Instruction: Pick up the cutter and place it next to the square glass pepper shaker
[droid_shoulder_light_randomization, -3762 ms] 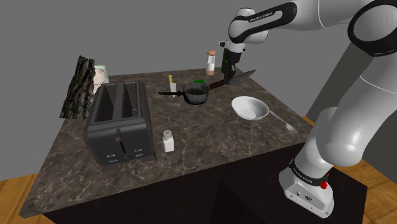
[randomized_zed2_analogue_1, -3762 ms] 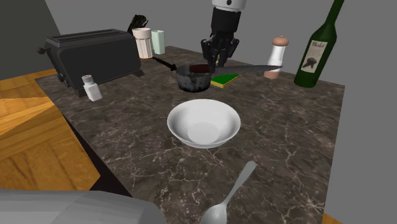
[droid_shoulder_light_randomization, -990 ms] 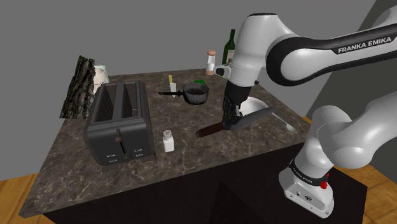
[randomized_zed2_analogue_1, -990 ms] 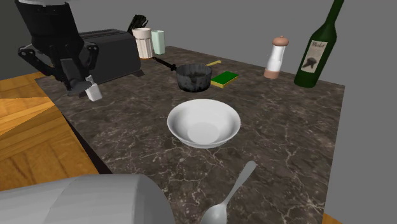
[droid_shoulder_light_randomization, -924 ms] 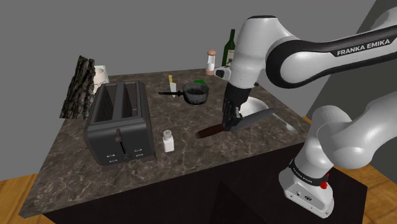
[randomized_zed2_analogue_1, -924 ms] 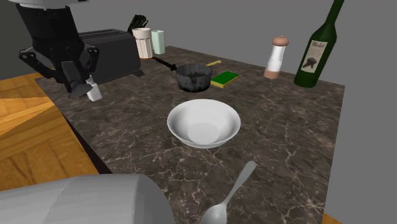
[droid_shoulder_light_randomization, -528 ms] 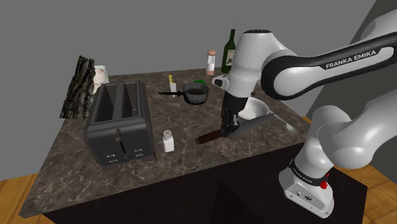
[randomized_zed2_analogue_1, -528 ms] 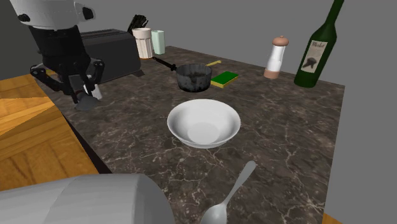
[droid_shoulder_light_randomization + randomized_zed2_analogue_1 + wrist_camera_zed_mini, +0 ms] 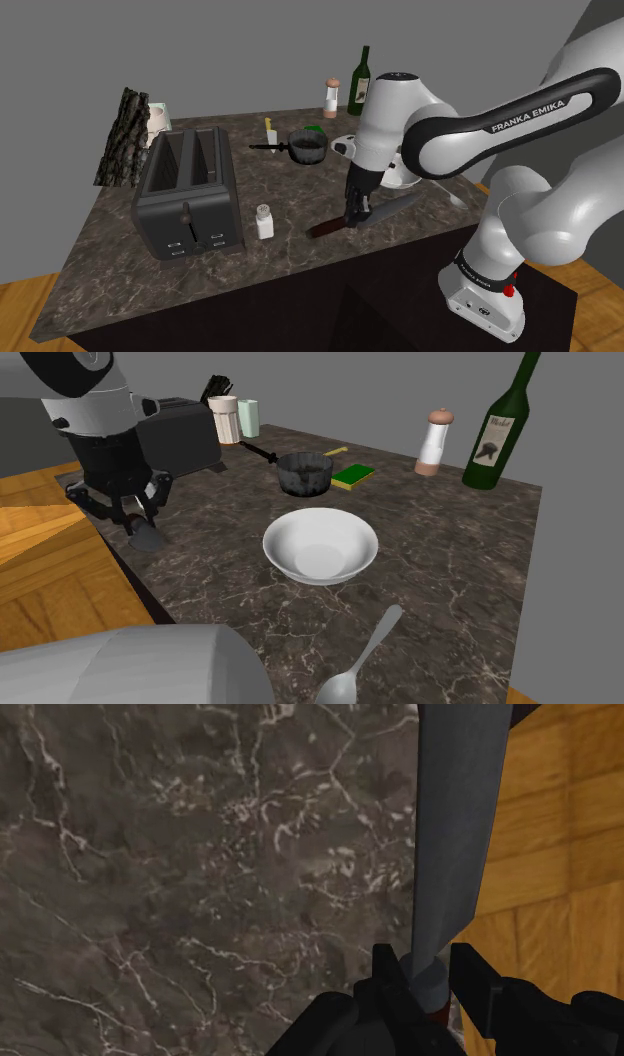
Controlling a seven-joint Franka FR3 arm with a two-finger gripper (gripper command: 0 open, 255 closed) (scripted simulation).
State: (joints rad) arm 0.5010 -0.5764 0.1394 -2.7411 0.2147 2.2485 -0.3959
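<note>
The cutter (image 9: 390,207) is a cleaver with a grey blade and a brown handle (image 9: 324,229). My gripper (image 9: 355,214) is shut on it where blade meets handle and holds it low over the dark marble counter (image 9: 250,270), near the front edge. The handle end points toward the square pepper shaker (image 9: 264,221), a small pale shaker with a metal cap beside the toaster, about a hand's width away. In the wrist view the fingers (image 9: 391,980) clasp the blade (image 9: 455,834), which runs along the counter's edge. In the second exterior view the gripper (image 9: 135,520) has part of the blade showing below it.
A black toaster (image 9: 185,190) stands behind the shaker. A white bowl (image 9: 320,547), dark pot (image 9: 305,474), green sponge (image 9: 354,476), pepper mill (image 9: 434,442), wine bottle (image 9: 495,432) and spoon (image 9: 360,657) sit elsewhere on the counter. Wooden floor (image 9: 560,824) lies past the edge.
The gripper has come down and moved toward the counter's front edge with the cutter still in it, bringing the handle closer to the shaker.
</note>
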